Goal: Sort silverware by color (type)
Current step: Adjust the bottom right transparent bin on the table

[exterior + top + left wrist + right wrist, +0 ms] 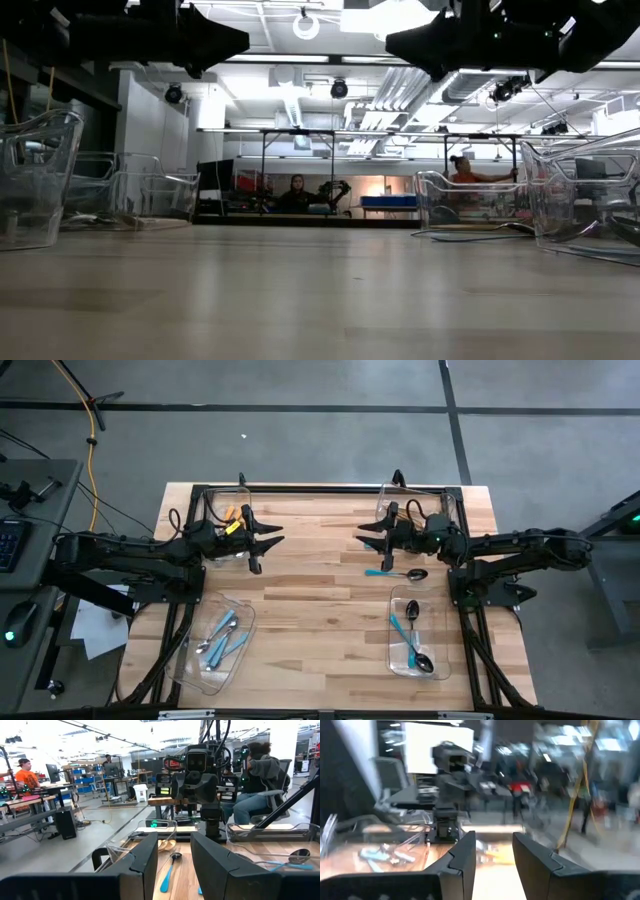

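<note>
Both arms reach in over the far half of the wooden desk [310, 600], facing each other across a bare strip of it. Left end effector [268, 539]: fingers parted, released, nothing between them; just behind it sits a clear bin [212, 518] with orange-handled pieces [230, 517] inside. Right end effector [371, 538]: fingers likewise spread, released, holding nothing; a second clear bin [448, 510] lies beneath and behind its wrist, contents not readable. A loose teal-handled black spoon [397, 573] lies flat on the desk just nearward of the right end effector, bowl toward the right arm's base; the left wrist view shows it ahead of the left fingers [169, 866]. Farther nearward on the right arm's side, a clear bin [396, 660] holds more teal-handled black spoons [415, 643]. Nearward of the left end effector, well apart, a tilted clear bin [243, 610] holds light-blue-handled silver pieces [224, 635]. People sit in the room beyond.
</note>
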`<action>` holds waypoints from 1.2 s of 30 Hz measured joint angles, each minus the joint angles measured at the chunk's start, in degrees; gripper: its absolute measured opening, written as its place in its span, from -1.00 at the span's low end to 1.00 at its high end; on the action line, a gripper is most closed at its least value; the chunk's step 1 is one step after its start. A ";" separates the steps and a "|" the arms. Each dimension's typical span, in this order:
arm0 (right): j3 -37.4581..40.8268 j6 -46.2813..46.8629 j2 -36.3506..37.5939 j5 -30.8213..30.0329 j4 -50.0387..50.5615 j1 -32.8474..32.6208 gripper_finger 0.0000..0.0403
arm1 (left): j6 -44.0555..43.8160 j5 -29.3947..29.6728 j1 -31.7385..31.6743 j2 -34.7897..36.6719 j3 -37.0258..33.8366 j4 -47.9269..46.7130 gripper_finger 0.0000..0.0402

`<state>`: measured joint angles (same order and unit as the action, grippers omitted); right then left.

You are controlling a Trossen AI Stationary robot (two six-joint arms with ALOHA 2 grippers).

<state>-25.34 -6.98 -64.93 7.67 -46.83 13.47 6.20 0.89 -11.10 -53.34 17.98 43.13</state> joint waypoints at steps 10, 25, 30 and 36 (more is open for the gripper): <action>-12.62 15.62 -1.94 -18.10 54.03 1.23 -0.43 | 0.00 0.00 0.01 0.00 0.00 0.06 -0.47; -18.40 28.27 -6.45 -3.22 88.44 -0.43 -0.43 | -1.64 -0.26 0.01 0.00 0.00 -0.09 -0.47; -18.38 31.67 -6.45 -2.54 92.21 -2.84 -0.43 | -1.64 -0.28 -0.01 0.00 0.00 -0.44 -0.47; -18.34 36.41 -6.45 -0.22 96.43 -7.49 -0.43 | -1.66 -0.28 0.00 0.00 0.00 -0.44 -0.47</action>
<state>-43.68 29.43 -71.37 7.44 49.60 5.99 4.54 0.60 -11.10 -53.34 17.98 42.70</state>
